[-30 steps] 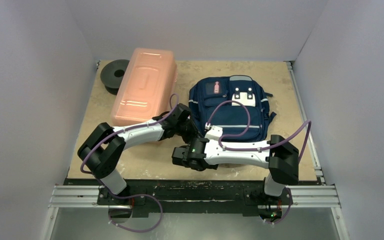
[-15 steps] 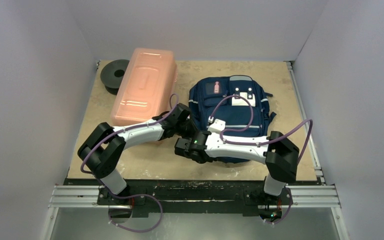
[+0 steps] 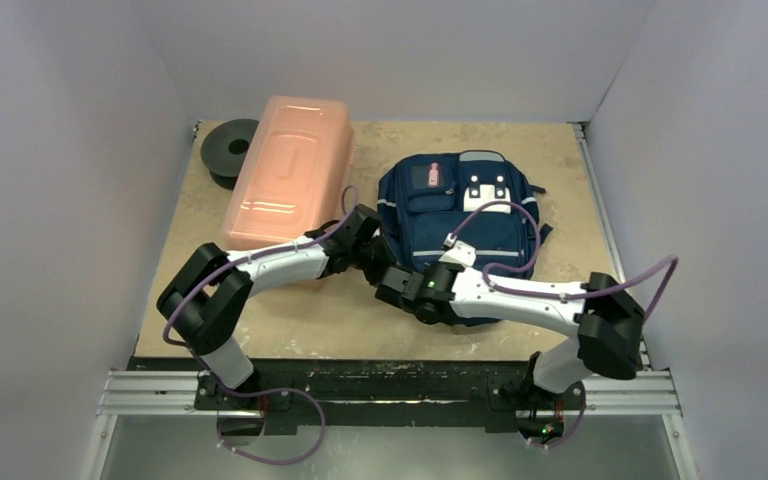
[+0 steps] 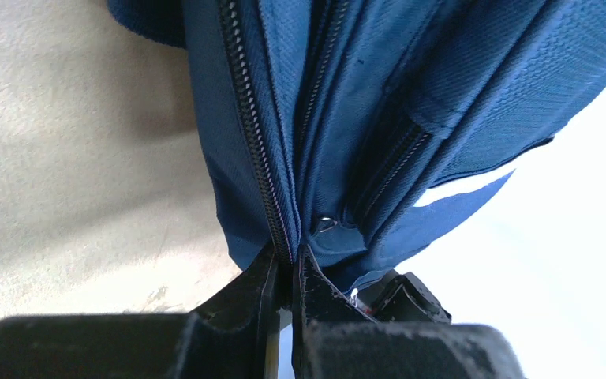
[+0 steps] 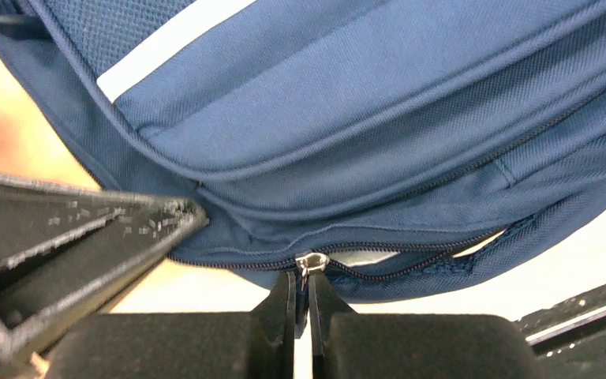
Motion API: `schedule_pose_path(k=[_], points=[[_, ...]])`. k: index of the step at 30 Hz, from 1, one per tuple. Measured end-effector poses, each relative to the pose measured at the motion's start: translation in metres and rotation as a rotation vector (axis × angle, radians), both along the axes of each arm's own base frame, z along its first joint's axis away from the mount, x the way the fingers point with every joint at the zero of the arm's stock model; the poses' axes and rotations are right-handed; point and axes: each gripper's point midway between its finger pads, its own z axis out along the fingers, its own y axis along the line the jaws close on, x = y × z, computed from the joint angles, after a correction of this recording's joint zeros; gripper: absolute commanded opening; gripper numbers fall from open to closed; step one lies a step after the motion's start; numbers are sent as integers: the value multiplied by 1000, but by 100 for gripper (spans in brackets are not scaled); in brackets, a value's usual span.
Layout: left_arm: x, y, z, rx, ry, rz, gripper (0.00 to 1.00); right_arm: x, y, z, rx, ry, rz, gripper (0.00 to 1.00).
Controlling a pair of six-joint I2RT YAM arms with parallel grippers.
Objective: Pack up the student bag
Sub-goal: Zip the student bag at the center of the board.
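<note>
The student bag (image 3: 460,215) lies flat, front face up, on the right half of the table (image 3: 290,320), with its lower end toward the arm bases. The step in hand is judged to be opening the main compartment; nothing is seen loaded yet. The left gripper (image 4: 288,264) is at the bag's near-left corner, its 2 fingers drawn narrow and clamped on the fabric edge beside the zipper teeth (image 4: 246,118), which anchors the bag. The right gripper (image 5: 303,286) sits just beside it on the near edge, its fingers closed to a slit on the metal zipper pull (image 5: 311,260). In the right wrist view a pale gap shows along the zip line on 1 side of the pull, so the zip appears partly open; how far cannot be told. The next move calls for drawing the pull along the track while the left gripper keeps the fabric taut. The track curves at the corner, so the slider may bind or slip free. The 2 wrists are close and risk contact. The pink box (image 3: 285,175) lies on the left half of the table, apart from the bag, with a black spool (image 3: 225,150) just beside its far-left side.
</note>
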Motion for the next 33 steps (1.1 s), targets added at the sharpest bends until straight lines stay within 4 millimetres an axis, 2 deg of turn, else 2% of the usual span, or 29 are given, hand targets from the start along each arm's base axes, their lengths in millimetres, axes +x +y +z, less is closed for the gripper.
schedule_pose_path(k=[3, 6, 8, 10, 14, 18, 23, 26, 27, 29, 30, 33], points=[[6, -1, 4, -12, -23, -49, 0, -3, 1, 8, 116, -20, 28, 0], [14, -4, 13, -29, -71, -136, 0, -5, 2, 25, 321, -90, 100, 0], [20, -5, 21, -33, -116, -212, 0, -8, -2, 37, 485, -142, 169, 0], [31, 0, 22, -13, -165, -262, 0, -6, -12, 43, 545, -172, 215, 0], [59, 13, 25, 51, -212, -328, 0, -8, -11, 52, 519, -195, 385, 0], [82, 31, 29, 127, -268, -361, 0, -11, -17, 46, 409, -173, 496, 0], [105, 56, 47, 228, -347, -389, 0, -12, -45, 36, 258, -86, 446, 0], [114, 63, 59, 269, -396, -411, 0, -12, -59, 27, 166, -24, 378, 0], [115, 65, 62, 279, -407, -422, 6, -12, -63, 25, 146, -13, 358, 0], [116, 67, 64, 297, -417, -448, 43, -12, -73, 21, 109, 0, 311, 0], [116, 68, 65, 304, -422, -465, 52, -13, -75, 21, 107, 2, 302, 0], [126, 73, 79, 306, -493, -479, 62, -11, -70, 29, 128, -25, 342, 0]])
